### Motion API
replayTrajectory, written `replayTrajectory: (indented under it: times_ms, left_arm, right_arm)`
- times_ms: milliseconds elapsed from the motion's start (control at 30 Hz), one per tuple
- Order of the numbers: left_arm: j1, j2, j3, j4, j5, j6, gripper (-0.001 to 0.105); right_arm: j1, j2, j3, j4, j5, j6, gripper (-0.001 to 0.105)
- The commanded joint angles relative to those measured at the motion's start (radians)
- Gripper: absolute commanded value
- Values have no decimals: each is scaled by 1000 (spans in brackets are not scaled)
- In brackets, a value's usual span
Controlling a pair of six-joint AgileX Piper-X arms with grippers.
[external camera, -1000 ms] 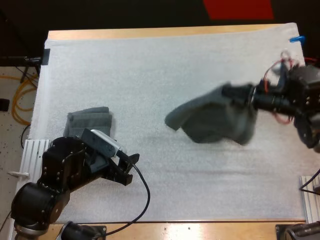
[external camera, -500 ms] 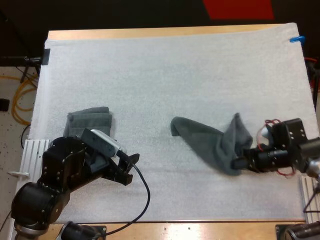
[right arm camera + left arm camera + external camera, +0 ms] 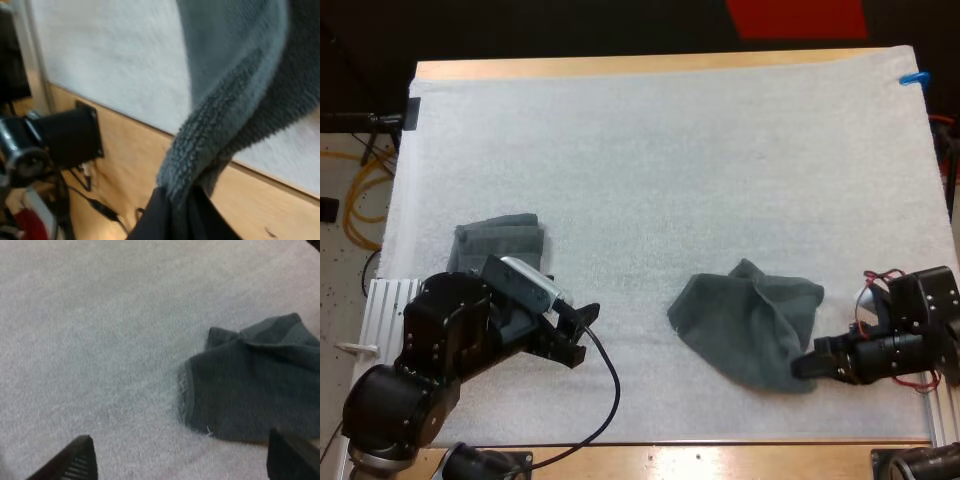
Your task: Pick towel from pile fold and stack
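The wooden worktop [image 3: 620, 66] carries a white mat [image 3: 650, 170] that covers nearly its whole surface. A strip of bare wood shows along the far edge and another along the near edge.

Crumpled towel [image 3: 745, 330]: dark grey-green, lying on the mat in its near right quarter, closer to the near edge than to the far edge. Most of the cloth rests in a loose, uneven heap, with one fold running across its far side. The corner nearest the right edge is held in my right gripper.

Right gripper [image 3: 806, 368]: low over the mat beside the near right corner, pointing toward the left edge. The two black fingers are clamped on the towel's hem. In the right wrist view the looped pile of the cloth is pinched between them from both sides, with the mat's edge and the bare wood of the worktop behind it.

Folded stack [image 3: 500, 242]: the same dark towelling, squared up, lying close to the left edge of the mat and well apart from the crumpled towel.

Left gripper [image 3: 580, 338]: just beside the folded stack, on its near right side, pointing toward the crumpled towel. Its fingers [image 3: 75, 465] stand wide apart and grip nothing. I read bare mat in the gap and the crumpled towel's left edge beyond it.
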Motion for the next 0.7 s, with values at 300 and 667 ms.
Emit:
replayTrajectory:
  times_ms: [300, 667]
  left_arm:
    - [-3, 1, -3, -18, 25, -42, 68]
    - [-3, 1, -3, -25, 29, -42, 68]
  right_arm:
    - [1, -1, -5, 387, -81, -241, 0]
    - [1, -46, -5, 399, 56, -184, 0]
